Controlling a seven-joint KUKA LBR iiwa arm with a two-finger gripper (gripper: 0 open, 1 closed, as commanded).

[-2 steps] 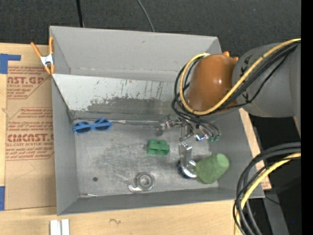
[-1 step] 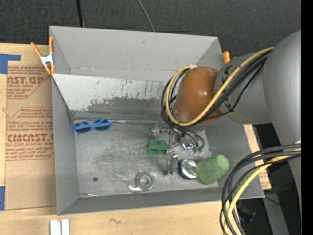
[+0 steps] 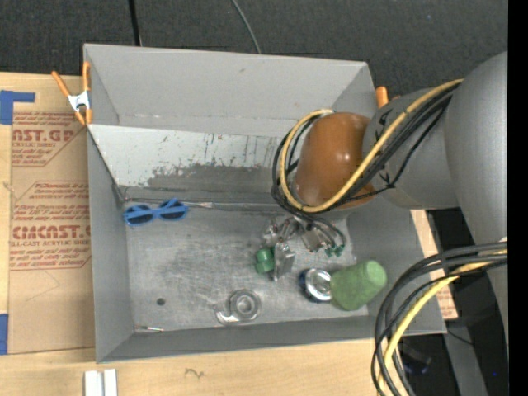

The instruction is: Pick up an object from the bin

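Roughly top-down view, from where I stand, into a grey metal bin (image 3: 107, 246) w/ sloped walls and a scuffed floor. A big grey robot arm (image 3: 462, 147) comes in from the view's R side. Its wrist wears a rounded orange-brown cover (image 3: 330, 159) w/ yellow and black cables (image 3: 285, 167) looped round it.

Below the cover the end effector (image 3: 282, 256) points down at the bin floor, a bit R of ctr. Can't tell if it's wide or narrow: the metal parts there run together w/ the clutter. Touching or just beside its L side lies a small bright-green piece (image 3: 264, 261), shape unclear. Can't tell whether it's gripped.

Just R of the end effector and toward the front, a small round can (image 3: 316, 285), silvery w/ blue, lies on the floor. Against the can's R side sits a soft-looking pale-green lump (image 3: 360, 284), near the R wall. Nearer the front wall, L of the can, lies a flat silver ring (image 3: 242, 305). Well apart, at the floor's far L by the back slope, lie blue sunglasses (image 3: 155, 213).
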